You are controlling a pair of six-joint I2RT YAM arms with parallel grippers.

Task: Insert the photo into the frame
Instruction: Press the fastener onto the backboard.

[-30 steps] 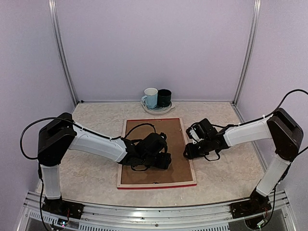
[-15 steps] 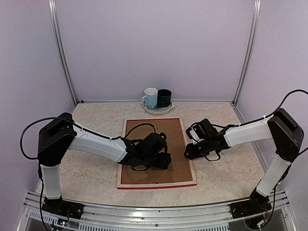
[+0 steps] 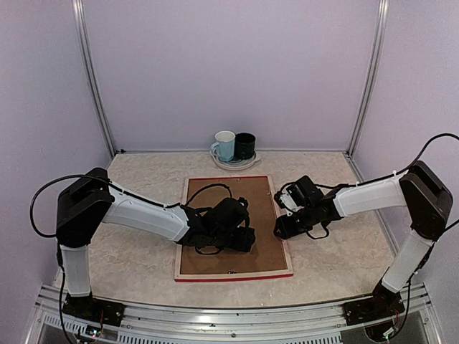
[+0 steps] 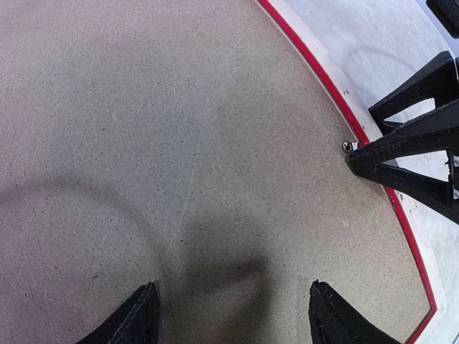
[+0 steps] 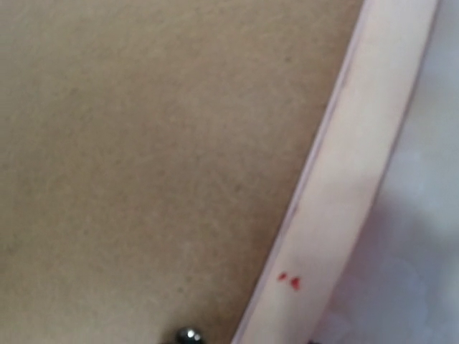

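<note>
The frame (image 3: 286, 252) lies face down on the table, red outer edge and pale wood back showing. A brown backing board (image 3: 262, 204) fills it. The photo is hidden. My left gripper (image 3: 247, 239) hangs open and empty just above the board's middle; its fingertips (image 4: 140, 315) show in the left wrist view over the board (image 4: 179, 107). My right gripper (image 3: 281, 226) is at the frame's right rail (image 4: 326, 82). Its tips stand slightly apart, one at a small metal tab (image 4: 346, 146). The right wrist view shows the tab (image 5: 188, 335), board (image 5: 143, 143) and rail (image 5: 344, 193), no fingers.
A pale blue mug (image 3: 224, 145) and a dark mug (image 3: 245, 145) stand on a plate (image 3: 235, 164) at the back, just behind the frame. Purple walls with metal posts close the back and sides. A black cable (image 3: 208, 190) loops over the board.
My right gripper has hardly moved, still at the frame's right rail. The left arm and the frame have not moved.
</note>
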